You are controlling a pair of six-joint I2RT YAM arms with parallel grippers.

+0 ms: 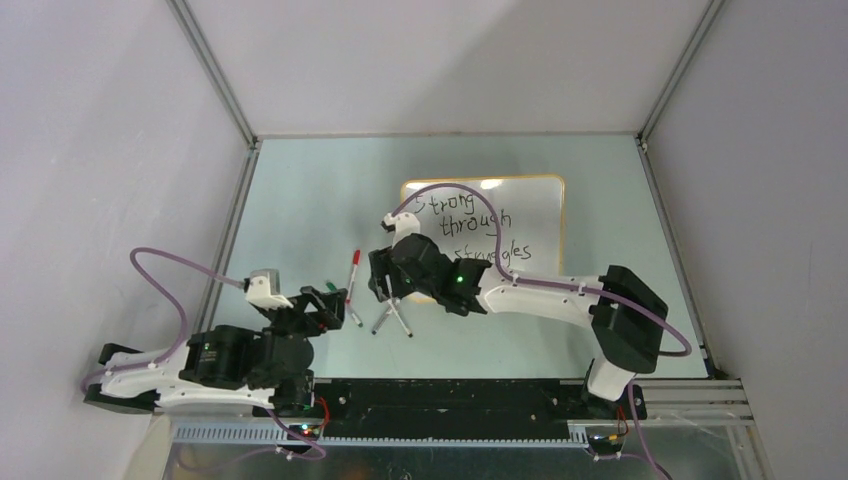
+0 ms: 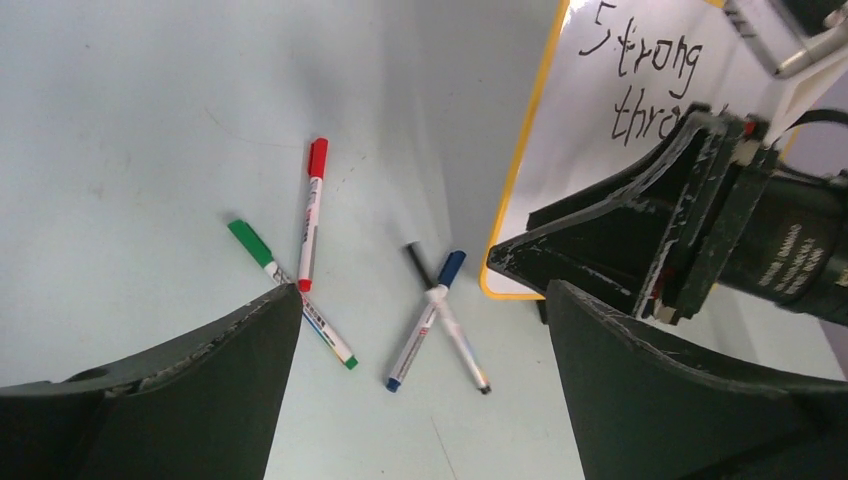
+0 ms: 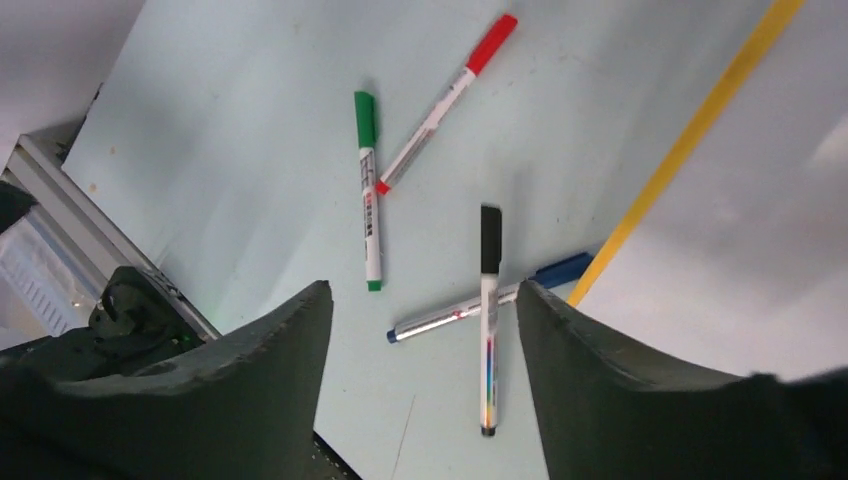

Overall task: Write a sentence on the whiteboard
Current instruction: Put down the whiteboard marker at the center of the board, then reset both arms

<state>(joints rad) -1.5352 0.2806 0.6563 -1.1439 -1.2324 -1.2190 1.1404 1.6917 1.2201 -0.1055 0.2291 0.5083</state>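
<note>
1. Far-centre on table (image 1: 300,200): whiteboard (image 1: 535,200), sentence (image 1: 478,222) written on it.
2. Left gripper (image 2: 422,292) spread, empty.
3. Right gripper (image 3: 422,290) spread, empty, over crossed black marker (image 3: 489,310) and blue marker (image 3: 450,316) left of board.

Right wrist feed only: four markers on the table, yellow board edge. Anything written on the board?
Observer: Yes. Top view shows the sentence on the whiteboard: "Strong", "through", third line partly behind the right arm.
Operator: Left gripper holding anything?
Observer: No. The left gripper is open and empty.
Operator: Where's my gripper from above?
Observer: The right gripper sits left of the whiteboard, by the crossed markers.
</note>
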